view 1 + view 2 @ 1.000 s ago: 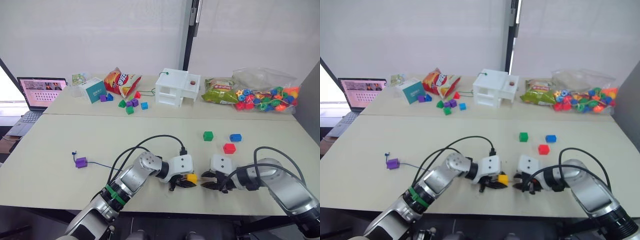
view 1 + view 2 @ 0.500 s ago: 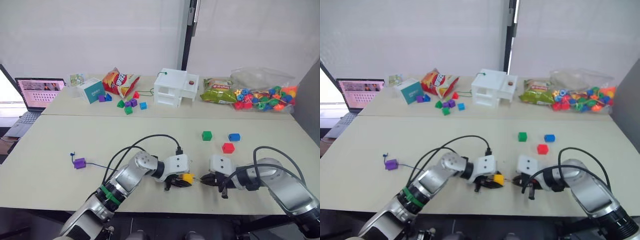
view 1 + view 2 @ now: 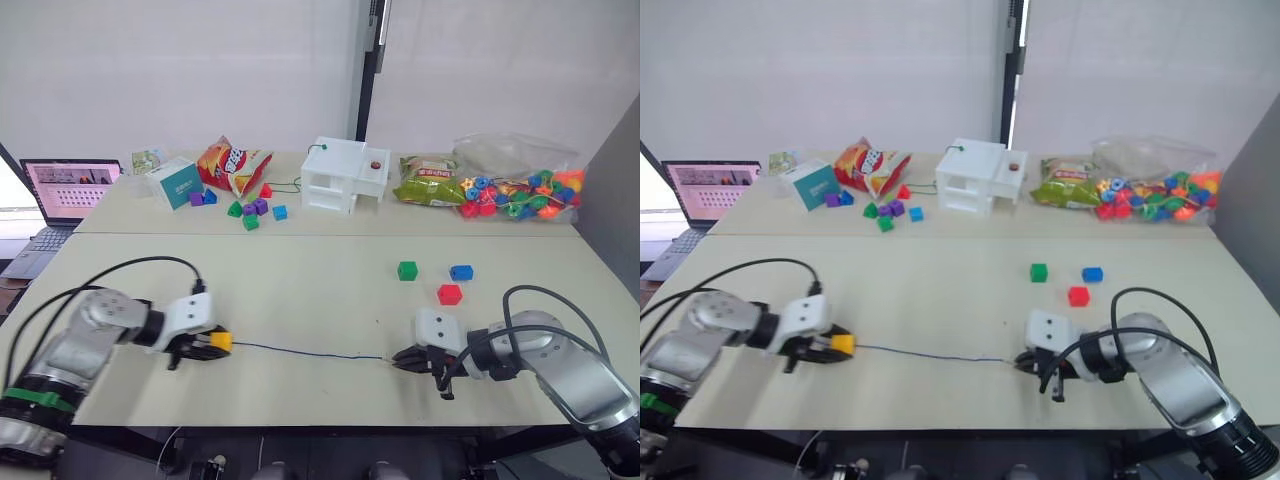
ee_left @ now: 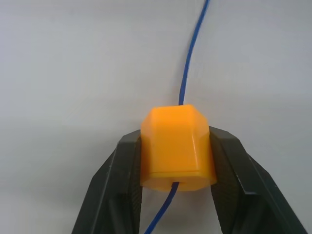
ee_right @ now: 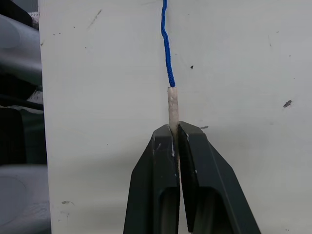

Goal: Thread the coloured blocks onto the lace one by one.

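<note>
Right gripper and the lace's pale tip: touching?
Touching. The right wrist view shows the right gripper shut on the lace tip, pinched between both fingers.

You have four coloured blocks in view on the near table point(image 3: 300, 300): one green block point(image 3: 407, 270), one blue block point(image 3: 461, 272), one red block point(image 3: 450, 294), one yellow-orange block point(image 3: 221, 342). One lace point(image 3: 310, 352). Two grippers: left gripper point(image 3: 212, 345), right gripper point(image 3: 399, 358). On the far table point(image 3: 330, 225) you get roughly seven small blocks point(image 3: 250, 210), two snack bags point(image 3: 236, 164), one clear bead bag point(image 3: 515, 185), one white box point(image 3: 340, 176), one teal box point(image 3: 177, 183), one laptop point(image 3: 62, 193).
</note>
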Controlling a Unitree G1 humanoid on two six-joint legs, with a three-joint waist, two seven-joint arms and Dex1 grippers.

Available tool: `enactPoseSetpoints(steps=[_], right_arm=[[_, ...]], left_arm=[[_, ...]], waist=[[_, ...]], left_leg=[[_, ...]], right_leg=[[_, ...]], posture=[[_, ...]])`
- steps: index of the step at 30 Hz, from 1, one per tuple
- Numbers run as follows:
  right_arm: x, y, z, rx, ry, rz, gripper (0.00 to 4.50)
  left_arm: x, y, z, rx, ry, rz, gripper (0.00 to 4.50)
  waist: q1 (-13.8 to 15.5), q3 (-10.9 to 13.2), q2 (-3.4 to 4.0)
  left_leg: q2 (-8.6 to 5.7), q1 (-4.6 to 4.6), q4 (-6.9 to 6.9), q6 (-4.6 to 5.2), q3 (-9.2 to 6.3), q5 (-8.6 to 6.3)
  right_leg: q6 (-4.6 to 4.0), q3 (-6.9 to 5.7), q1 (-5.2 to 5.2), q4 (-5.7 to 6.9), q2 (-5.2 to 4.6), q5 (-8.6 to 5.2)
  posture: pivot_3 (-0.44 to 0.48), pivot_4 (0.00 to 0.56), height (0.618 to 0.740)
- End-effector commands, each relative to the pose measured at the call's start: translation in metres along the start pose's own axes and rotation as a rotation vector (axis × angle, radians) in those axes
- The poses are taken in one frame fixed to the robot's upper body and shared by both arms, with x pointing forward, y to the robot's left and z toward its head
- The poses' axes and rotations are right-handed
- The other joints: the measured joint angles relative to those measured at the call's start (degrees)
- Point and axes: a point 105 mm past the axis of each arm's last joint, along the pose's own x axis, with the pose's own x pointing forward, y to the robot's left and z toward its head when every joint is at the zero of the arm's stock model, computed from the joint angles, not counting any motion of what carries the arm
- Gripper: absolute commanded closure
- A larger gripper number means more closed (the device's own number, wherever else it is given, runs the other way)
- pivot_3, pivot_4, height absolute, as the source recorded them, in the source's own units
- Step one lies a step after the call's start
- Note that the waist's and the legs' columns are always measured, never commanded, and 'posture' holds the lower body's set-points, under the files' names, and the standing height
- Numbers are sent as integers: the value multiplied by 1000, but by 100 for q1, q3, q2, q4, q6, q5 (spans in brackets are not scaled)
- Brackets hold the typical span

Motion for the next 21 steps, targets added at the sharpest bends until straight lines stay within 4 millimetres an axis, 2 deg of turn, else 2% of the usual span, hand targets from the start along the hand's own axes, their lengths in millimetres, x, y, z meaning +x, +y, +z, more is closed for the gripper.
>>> enactPoseSetpoints(steps=[1,3,6,7,9,11,13,14,16,18,19,21], right_arm=[[-3,0,6,-23,-9,1,4500],[-3,1,6,-23,-8,9,4500],[-3,2,6,-24,-8,15,4500],[-3,2,7,-25,-8,16,4500],[-2,1,7,-26,-8,19,4500],[-1,0,7,-28,-2,22,4500],[-1,0,7,-30,3,26,4500],[0,0,7,-29,5,26,4500],[1,-1,8,-32,10,25,4500],[2,-2,9,-33,15,25,4500],[3,-2,9,-36,18,25,4500],[3,-3,10,-40,23,24,4500]], left_arm=[[-13,9,-26,-32,57,76,3162],[-16,12,-25,-48,35,83,2119],[-19,13,-18,-51,3,82,1135],[-19,16,-11,-38,-19,99,834],[-15,17,22,-48,-136,70,176],[-3,5,59,-31,-265,-2,176],[9,-14,86,-34,-355,-92,176],[16,-23,97,-37,-387,-133,176],[41,-47,117,-11,-433,-211,176],[58,-59,128,5,-449,-234,176],[76,-64,138,37,-457,-218,176],[98,-72,155,74,-479,-216,176]], waist=[[-2,-1,2],[3,-1,3],[3,-1,2],[3,-1,2],[9,0,2],[62,1,0],[87,2,-3],[90,3,-5],[94,2,-4],[105,2,-4],[111,3,-4],[132,3,-6]], left_leg=[[0,2,-5,0,4,0],[-1,2,-7,-1,6,0],[-3,-2,-7,-1,7,0],[-3,-4,-7,-1,7,0],[-4,-12,-7,-1,7,0],[-7,-28,-2,-1,7,1],[-6,-49,18,1,6,0],[-5,-63,25,1,7,-1],[-8,-71,30,1,10,0],[-13,-70,29,1,13,0],[-14,-71,29,1,14,0],[-18,-70,33,0,14,1]], right_leg=[[-1,1,-2,1,-1,-1],[-1,1,-2,3,-2,-1],[-1,1,-2,3,-2,-1],[0,1,-4,3,-2,-1],[0,1,-13,5,-1,0],[2,0,-23,10,-2,1],[7,-3,-33,13,-3,3],[10,-1,-42,16,-3,5],[12,6,-54,23,-3,7],[12,15,-58,26,-3,7],[12,16,-61,28,-1,7],[12,16,-60,31,1,7]], posture=[[0,150,740],[0,150,740],[0,150,740],[0,150,740],[0,150,740],[0,150,740],[0,150,740],[0,150,740],[0,150,740],[0,150,740],[0,150,740],[0,150,740]])
